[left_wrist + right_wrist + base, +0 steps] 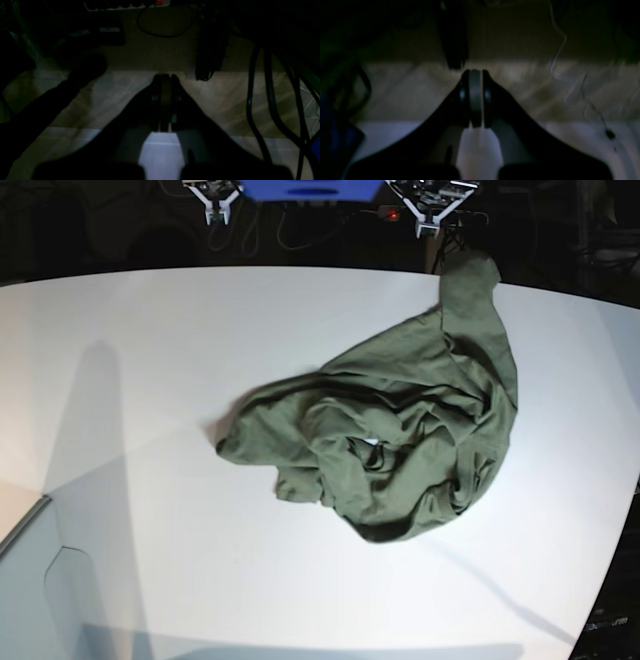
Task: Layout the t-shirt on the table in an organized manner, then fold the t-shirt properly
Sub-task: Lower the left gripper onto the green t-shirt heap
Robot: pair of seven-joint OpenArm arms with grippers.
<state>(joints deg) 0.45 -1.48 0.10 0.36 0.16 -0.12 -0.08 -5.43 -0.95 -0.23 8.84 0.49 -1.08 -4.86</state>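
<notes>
The dark olive-green t-shirt lies crumpled in a heap on the white table, right of centre. One part of it stretches to the far edge. My left gripper sits just beyond the far edge near that part. In the left wrist view it is shut and empty. My right gripper sits beyond the far edge at the left, well away from the shirt. In the right wrist view it is shut and empty. The shirt is out of both wrist views.
Both wrist views are dark and look past the table edge at the floor. A power strip with a red light and black cables are there. A blue base stands between the arms. The table's curved edge runs at the right.
</notes>
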